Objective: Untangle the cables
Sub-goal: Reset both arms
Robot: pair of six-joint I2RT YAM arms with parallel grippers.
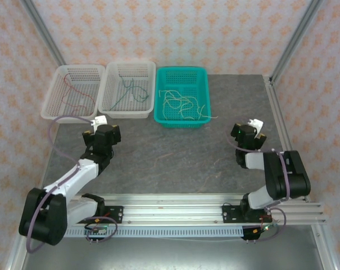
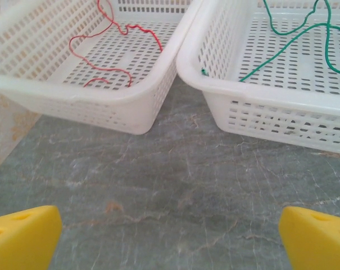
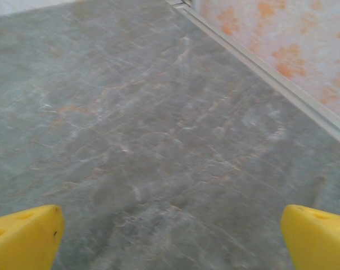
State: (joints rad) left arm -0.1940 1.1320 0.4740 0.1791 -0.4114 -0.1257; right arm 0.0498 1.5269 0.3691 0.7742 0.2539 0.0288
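**Item:** cables, three colour lots, each in its own perforated basket at the far side of the table [image 1: 175,163].
- Red cable [image 2: 137,26]: loose curls on the floor of the left white basket [image 1: 50,104].
- Green cable [image 2: 271,56]: open loops in the middle white basket [image 1: 127,116], with one cut end at the near rim.
- Cream-white cables [image 1: 181,104]: several strands overlapping in the teal basket [image 1: 181,121]. One appears to trail over its right rim.

**Handling (judged):** very light, limp and thin. Likely to slide out of a shallow pinch and to drag neighbouring strands along. Not fragile, though a hard tug could tighten any crossing. The basket slots may snag a strand.

**Where to take hold (judged):** a free end or a raised arc standing clear of the mesh, pinched squarely. For the cream lot, the trailing end at the rim looks the easiest start.

**Left jaws:** wide apart and empty, well above the table just before the gap between the two white baskets.

**Right jaws:** wide apart and empty, over bare table near the right edge, well apart from the baskets.
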